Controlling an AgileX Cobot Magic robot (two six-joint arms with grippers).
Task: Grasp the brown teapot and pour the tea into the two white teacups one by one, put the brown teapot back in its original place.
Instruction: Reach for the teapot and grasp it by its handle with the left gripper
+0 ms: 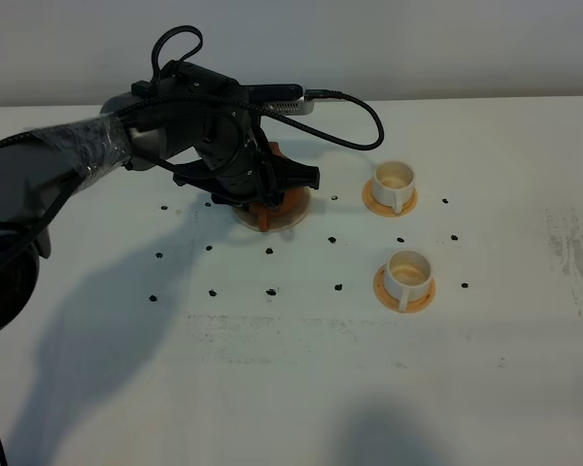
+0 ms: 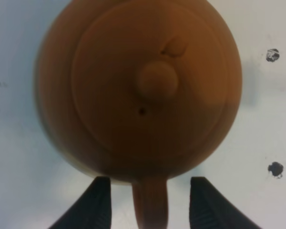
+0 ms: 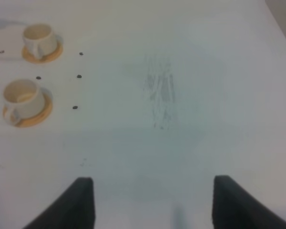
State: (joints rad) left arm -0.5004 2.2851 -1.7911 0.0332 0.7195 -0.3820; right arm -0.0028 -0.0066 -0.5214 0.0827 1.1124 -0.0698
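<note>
Left pincer (image 2: 151, 191) at the brown teapot (image 2: 138, 88), seen from the high camera and the left wrist camera.

**Teapot.** It stands upright on the white counter (image 1: 272, 388) beneath the left arm (image 1: 68, 155), which hides most of it from the high camera. From the left wrist camera the round lid and its knob (image 2: 157, 81) are seen from directly above.

**Left pincer.** The two black fingers (image 2: 95, 205) straddle the teapot's handle (image 2: 151, 202), one on each side. A strip of counter shows between each finger and the handle, so the pincer is released and grips nothing.

**Cups.** Two white teacups stand to the right of the teapot in the high view, well apart from it. The far teacup (image 1: 395, 183) is about level with the teapot, and the near teacup (image 1: 408, 272) sits closer to the camera. Each rests on its own orange coaster (image 1: 381, 293).

**Right pincer** (image 3: 153, 180). It is released, with its fingers wide apart over bare counter and nothing between them. It hangs well away from the teapot, beyond the teacups and near a grey scuffed patch (image 3: 159, 95).

**Marks.** Small black dots (image 1: 270, 250) lie scattered around the teapot and the teacups.
</note>
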